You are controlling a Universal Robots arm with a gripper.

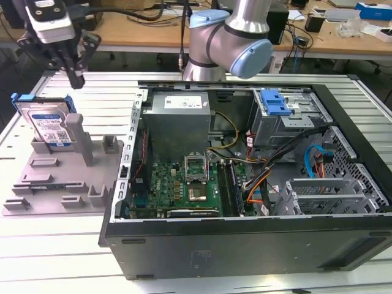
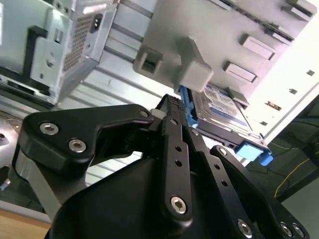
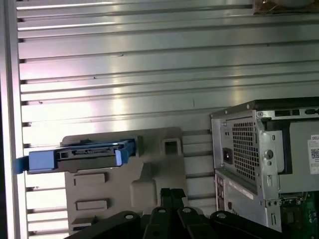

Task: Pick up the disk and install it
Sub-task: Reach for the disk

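Pickup step by the look of it, nothing grabbed yet. The gripper (image 1: 76, 78) hangs up above the disk (image 1: 52, 125), clearly apart from it, and going by the first wrist view it sits off to one side, not square over it. Jaws look pressed together with nothing between them. The disk stands on edge in a grey holder (image 1: 61, 184) on the tabletop (image 1: 55, 257), at the exterior view's left, beside the open computer case (image 1: 245, 245). My take on what a grasp calls for: jaws spread first, lined up across the thin blue-framed top edge, then straight down while staying clear of the holder's posts. The drive cage (image 1: 294, 119) inside the case is well apart from all this.
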